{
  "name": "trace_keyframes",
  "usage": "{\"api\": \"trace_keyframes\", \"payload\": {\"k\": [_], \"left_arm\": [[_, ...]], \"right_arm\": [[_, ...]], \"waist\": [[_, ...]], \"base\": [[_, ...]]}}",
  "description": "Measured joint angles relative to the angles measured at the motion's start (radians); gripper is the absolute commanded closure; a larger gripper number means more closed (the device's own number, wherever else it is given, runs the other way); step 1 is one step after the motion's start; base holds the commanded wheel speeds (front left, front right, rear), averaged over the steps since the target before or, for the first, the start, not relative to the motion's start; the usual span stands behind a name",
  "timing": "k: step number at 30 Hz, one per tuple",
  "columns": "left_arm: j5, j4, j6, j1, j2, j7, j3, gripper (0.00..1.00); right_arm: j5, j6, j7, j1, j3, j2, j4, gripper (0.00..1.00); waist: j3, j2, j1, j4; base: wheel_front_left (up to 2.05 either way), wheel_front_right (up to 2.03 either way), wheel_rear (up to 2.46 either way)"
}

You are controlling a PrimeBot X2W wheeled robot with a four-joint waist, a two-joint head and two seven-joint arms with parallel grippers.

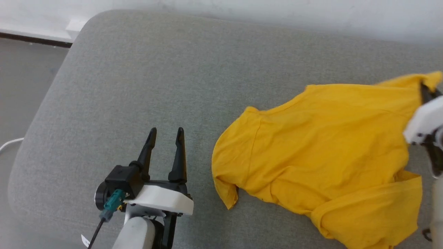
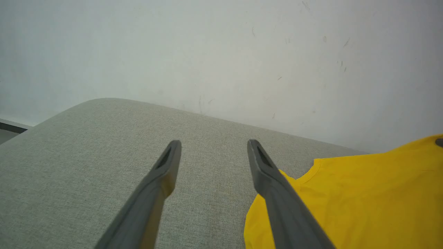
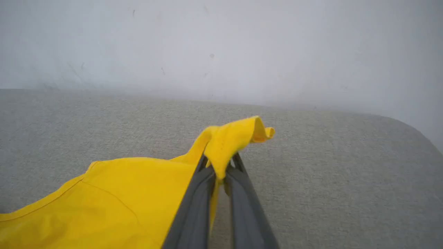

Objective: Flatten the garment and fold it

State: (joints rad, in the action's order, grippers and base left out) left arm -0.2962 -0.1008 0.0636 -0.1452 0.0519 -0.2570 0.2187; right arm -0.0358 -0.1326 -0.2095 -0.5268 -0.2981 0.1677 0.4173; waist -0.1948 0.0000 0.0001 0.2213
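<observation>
A broad pale grey upholstered cushion with rounded corners (image 1: 166,69) took up most of the head view, and its far edge met a plain white wall (image 2: 214,52) marked with small scuffs. To the cushion's left lay a strip of grey floor (image 1: 20,90).

The bright yellow cotton T-shirt (image 1: 311,145) lay on the right half of the cushion, plain side up and loosely creased. Its body was spread out, but a flap was folded over itself at the near right, and a short sleeve (image 1: 226,195) curled under at the near left edge. Its far right corner was lifted off the cushion.

The left gripper (image 1: 166,133), with two long dark fingers on a white and black wrist, hovered over bare cushion just left of the shirt. Its jaws stood wide apart with nothing between them. In the left wrist view the right-hand finger (image 2: 273,186) overlapped the shirt's edge, though whether they touched could not be told.

The right gripper (image 3: 219,169) was at the shirt's far right corner. Its fingers were pressed nearly together on a pinch of yellow cloth, which bunched up and flopped over the tips.

A small teal connector (image 1: 112,204) sat on the left wrist, and a thin white cable (image 1: 8,143) curved on the floor by the cushion.
</observation>
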Motion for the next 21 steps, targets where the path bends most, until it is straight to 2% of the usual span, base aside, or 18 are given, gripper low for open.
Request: {"api": "trace_keyframes", "payload": {"k": [3,8,13,14,15,16,21], "left_arm": [[0.007,-0.004,-0.001,0.000,0.000,0.000,-0.002,0.00],[0.013,-0.011,-0.010,0.000,0.000,0.000,-0.007,0.00],[0.022,-0.023,-0.021,0.000,0.000,0.000,-0.009,0.00],[0.026,-0.027,-0.024,0.000,0.000,0.000,-0.009,0.00],[0.029,-0.035,-0.028,0.000,0.000,0.000,-0.009,0.00],[0.034,-0.046,-0.029,0.000,0.000,0.000,-0.009,0.00],[0.050,-0.154,-0.055,0.000,0.002,0.019,0.018,0.00]], "right_arm": [[0.046,0.000,-0.015,0.027,-0.145,-0.015,0.013,1.00],[0.110,0.000,-0.131,0.105,-0.335,-0.057,0.039,1.00],[0.135,0.000,-0.237,0.166,-0.434,-0.097,0.048,1.00],[0.129,0.000,-0.237,0.173,-0.436,-0.102,0.046,0.97],[0.117,0.000,-0.227,0.178,-0.432,-0.106,0.039,0.38],[0.102,0.000,-0.215,0.183,-0.425,-0.110,0.029,0.00],[0.029,0.000,-0.094,0.254,-0.359,-0.114,-0.060,0.00]], "waist": [[0.008,0.0000,0.0000,-0.016],[0.018,0.0000,0.0000,-0.045],[0.023,0.0000,-0.0001,-0.076],[0.024,0.0000,-0.0001,-0.083],[0.026,0.0000,-0.0001,-0.089],[0.027,0.0000,-0.0001,-0.096],[0.042,0.0000,-0.0001,-0.129]], "base": [[0.00,0.00,0.00],[0.00,0.00,0.00],[0.00,0.00,0.00],[0.00,0.00,0.00],[0.00,0.00,0.00],[0.00,0.00,0.00],[0.00,0.00,0.00]]}}
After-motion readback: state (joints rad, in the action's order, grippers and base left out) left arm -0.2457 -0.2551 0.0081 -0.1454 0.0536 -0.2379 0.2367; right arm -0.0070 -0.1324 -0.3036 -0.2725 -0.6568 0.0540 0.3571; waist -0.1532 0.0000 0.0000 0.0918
